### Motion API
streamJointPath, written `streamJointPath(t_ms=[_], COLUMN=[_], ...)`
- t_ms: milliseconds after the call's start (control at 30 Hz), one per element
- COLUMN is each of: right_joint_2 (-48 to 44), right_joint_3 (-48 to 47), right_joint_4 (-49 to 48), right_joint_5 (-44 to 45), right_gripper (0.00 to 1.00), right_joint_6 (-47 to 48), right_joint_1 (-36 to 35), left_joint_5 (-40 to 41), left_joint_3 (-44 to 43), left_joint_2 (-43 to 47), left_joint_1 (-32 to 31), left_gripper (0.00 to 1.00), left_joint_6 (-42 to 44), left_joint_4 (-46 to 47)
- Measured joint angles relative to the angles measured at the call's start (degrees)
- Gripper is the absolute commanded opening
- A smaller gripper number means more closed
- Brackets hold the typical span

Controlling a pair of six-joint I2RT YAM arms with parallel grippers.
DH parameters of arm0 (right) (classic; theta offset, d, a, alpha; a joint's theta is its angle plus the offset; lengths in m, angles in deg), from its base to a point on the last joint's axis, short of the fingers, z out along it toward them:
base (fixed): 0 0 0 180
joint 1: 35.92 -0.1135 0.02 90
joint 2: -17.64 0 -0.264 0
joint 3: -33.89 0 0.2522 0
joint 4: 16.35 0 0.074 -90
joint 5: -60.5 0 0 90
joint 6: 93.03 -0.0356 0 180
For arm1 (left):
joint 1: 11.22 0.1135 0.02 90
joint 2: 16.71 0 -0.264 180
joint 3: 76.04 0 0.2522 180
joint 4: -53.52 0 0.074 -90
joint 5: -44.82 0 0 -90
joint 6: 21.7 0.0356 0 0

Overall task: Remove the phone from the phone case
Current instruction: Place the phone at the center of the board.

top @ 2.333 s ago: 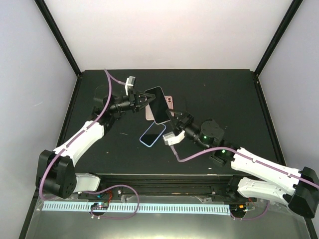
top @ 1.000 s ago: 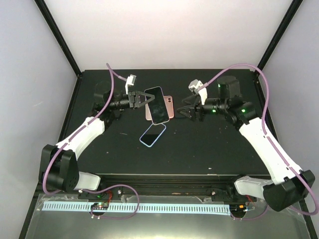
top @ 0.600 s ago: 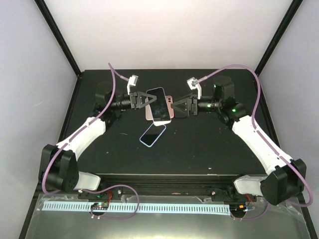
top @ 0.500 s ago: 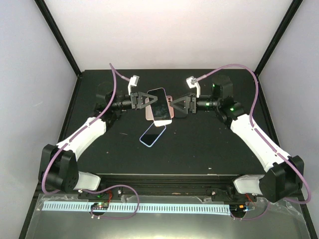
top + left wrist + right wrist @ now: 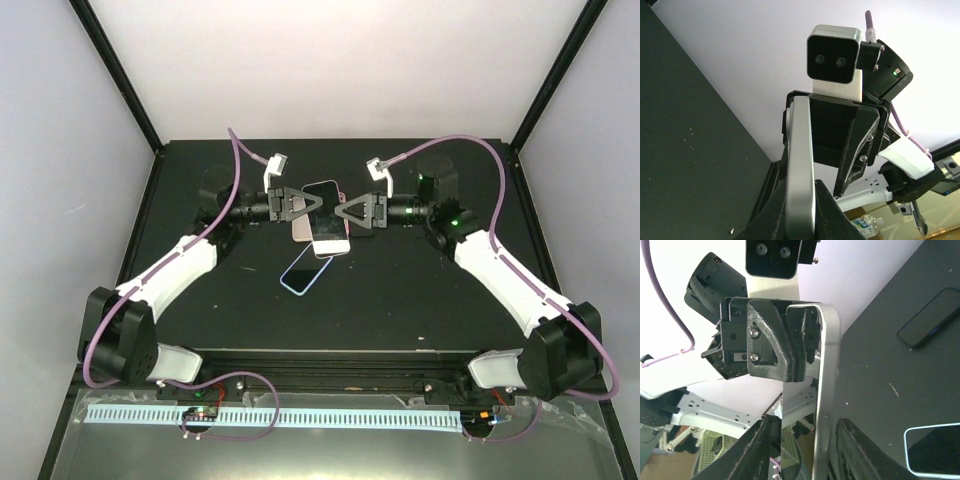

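While white walls [image 5: 350, 70] ring the black counter [image 5: 430, 300], the left end effector [image 5: 303, 204] clamps the phone [image 5: 328, 232], and the right end effector [image 5: 345, 213] straddles it loosely.

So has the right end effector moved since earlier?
Yes: right end effector moved away from the blue-rimmed phone, toward the far edge of the table, reaching the held phone.

Left arm [image 5: 175, 270] inward, jaws clamped, right arm [image 5: 500, 280] opposite, jaws seemingly apart
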Motion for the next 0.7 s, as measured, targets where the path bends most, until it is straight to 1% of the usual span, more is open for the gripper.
streamJointPath(t_ms=[233,300,567,700], right_joint_2=[0.1,0.2,1.2,1.6], right_joint_3=[1.5,1.7,1.7,2.0], right_joint_4=[-2.8,-3.2,-5.7,-7.5], right_joint_5=[-0.6,-0.6,-2.2,-3.1], right_gripper=[0.14,0.12,0.12,0.06], right_joint_6=[-2.8,-3.8,-7.3,-8.9], right_joint_1=[-0.2,-0.2,0.1,0.3], left_joint_5=[-0.2,-0.5,-0.5,-0.5], left_joint_3=[-0.1,-0.2,-0.3,-0.7], left_joint_2=[-0.6,-0.6,-0.7,-0.9], left_joint_1=[-0.1,-0.1,-0.1,-0.1], left_gripper=[0.01,0.02,0.01,0.02], left_joint_6=[-0.2,-0.2,-0.5,-0.7], left_joint_4=[0.3,0.5,1.1,1.2])
